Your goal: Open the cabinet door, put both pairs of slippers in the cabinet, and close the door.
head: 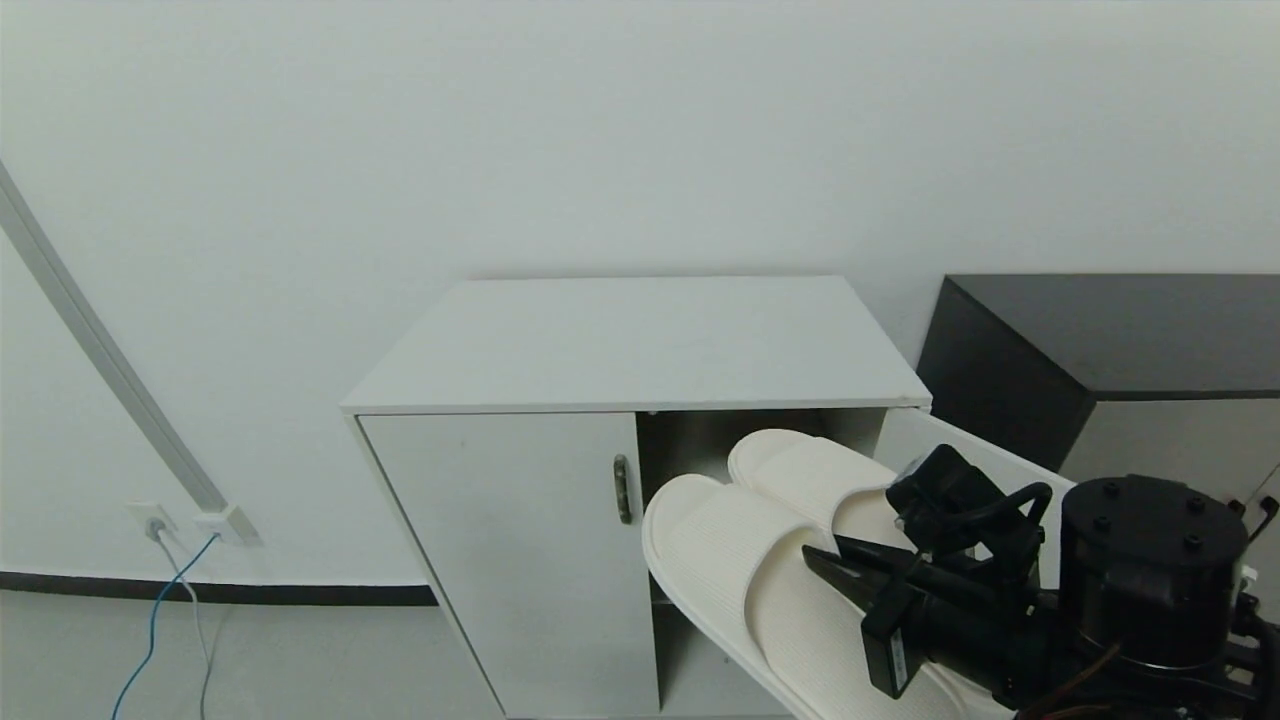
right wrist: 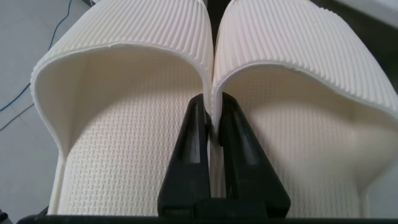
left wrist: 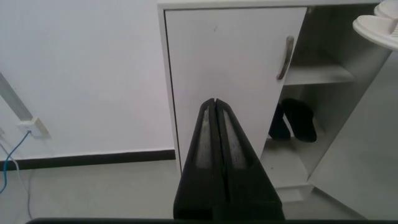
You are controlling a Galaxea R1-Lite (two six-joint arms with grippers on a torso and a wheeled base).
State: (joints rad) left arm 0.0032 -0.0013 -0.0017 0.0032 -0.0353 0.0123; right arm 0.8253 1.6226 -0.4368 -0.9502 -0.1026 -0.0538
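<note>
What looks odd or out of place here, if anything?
Nothing broken or spilled. The white slippers hang tilted in mid-air, pinched together by the right gripper, toes toward the open cabinet. A dark pair lies inside.

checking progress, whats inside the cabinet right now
Through the open side, a dark pair of slippers lies on the bottom level, below a shelf. The closed left door hides the rest. The white slippers, in the right gripper, are at the opening.

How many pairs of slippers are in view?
2. The white pair is pinched in the right gripper before the open cabinet; the dark pair stands inside, under the shelf. More could hide behind the shut door.
</note>
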